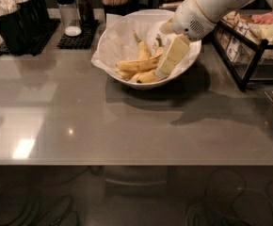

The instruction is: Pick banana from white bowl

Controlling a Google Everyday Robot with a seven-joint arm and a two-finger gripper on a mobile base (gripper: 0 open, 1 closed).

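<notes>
**Fig.** Approach geometry at the white bowl (122,80), single arm. The gripper (164,67) hangs inside the bowl's right half, slanting down from above the right rim, w/ its tip low over the fruit. It is almost fully open.

The banana (136,64) lies near the bowl's centre on the crinkled paper liner (117,36). Its long axis runs approx. left-to-right across the bowl, rising slightly toward the right rim. Its right end runs up to or under the gripper's tip (contact vs. a small gap: not resolvable), so most of its length lies on the bowl-centre side of the gripper.

Judgement for your next move: the grasp should close across the banana's short axis. That probably calls for a shift toward the bowl's centre, not a deeper reach.

Two other bananas crowd it. One (143,48) stands steeper toward the bowl's back rim; another (146,77) lies just beside it toward the front rim. Either could get pinched or dragged along.

Appearance: long, gently curved, ripe yellow, fairly clean skin, yellowish at the end nearer the left rim. It likely bruises under a hard squeeze
</notes>
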